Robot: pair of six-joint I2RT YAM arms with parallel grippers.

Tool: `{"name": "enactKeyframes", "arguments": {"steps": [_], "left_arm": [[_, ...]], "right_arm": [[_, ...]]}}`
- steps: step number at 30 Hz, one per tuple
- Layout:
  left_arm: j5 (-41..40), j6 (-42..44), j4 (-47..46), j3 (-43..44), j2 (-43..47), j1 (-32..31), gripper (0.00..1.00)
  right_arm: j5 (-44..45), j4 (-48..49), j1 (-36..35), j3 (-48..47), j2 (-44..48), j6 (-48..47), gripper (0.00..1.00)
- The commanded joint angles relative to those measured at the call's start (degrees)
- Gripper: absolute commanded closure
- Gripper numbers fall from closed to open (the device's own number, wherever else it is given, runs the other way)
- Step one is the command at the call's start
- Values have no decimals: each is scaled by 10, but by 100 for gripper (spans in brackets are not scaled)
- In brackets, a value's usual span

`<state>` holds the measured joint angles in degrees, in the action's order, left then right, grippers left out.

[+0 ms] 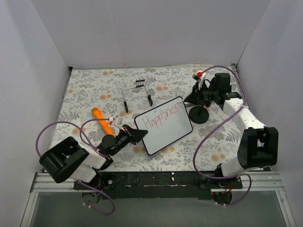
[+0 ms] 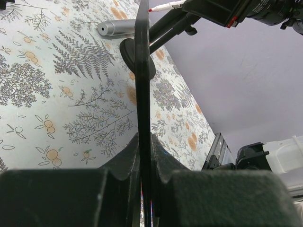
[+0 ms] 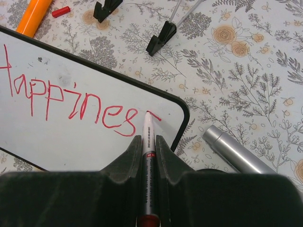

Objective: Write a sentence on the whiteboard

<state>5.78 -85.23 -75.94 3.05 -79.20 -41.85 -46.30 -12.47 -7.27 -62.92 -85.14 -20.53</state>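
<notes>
Nearest the arm bases, the left gripper (image 1: 136, 136) is closed on the near-left edge of the whiteboard (image 1: 166, 130). The left wrist view shows the black frame edge-on, pinched between both fingers. The whiteboard is held mid-table above the floral cloth (image 1: 90, 90), turned so its long side runs up toward the right. It does not rest flat on the cloth. The sentence (image 3: 71, 101) is in red on the whiteboard's upper part and reads "Happines", with a short further stroke just beyond the last letter, close to the far right corner. The right gripper (image 3: 148, 141) is clamped on a white marker (image 3: 147, 126). The marker runs out between the fingers and its tip meets the whiteboard at that short stroke. Just right of the whiteboard lies a silver tube (image 3: 232, 152), and beside it a black disc (image 1: 199, 115) sits on the cloth. Left of the whiteboard an orange pen (image 1: 101, 120) lies at an angle, with a small red cap (image 3: 60, 11) near it. Beyond the whiteboard stands a clear wire stand (image 3: 160, 39) with black feet, apart from the frame. Plain white walls enclose the table on three sides.
</notes>
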Motion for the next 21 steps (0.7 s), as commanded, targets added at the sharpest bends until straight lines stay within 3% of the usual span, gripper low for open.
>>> {"name": "enactKeyframes", "arguments": {"steps": [1, 21], "left_arm": [[16, 24, -106, -15, 0, -4, 100], [13, 24, -102, -16, 5, -4, 100]], "right_arm": [[-9, -10, -5, -10, -2, -14, 99], [34, -70, 13, 15, 16, -71, 99]]}}
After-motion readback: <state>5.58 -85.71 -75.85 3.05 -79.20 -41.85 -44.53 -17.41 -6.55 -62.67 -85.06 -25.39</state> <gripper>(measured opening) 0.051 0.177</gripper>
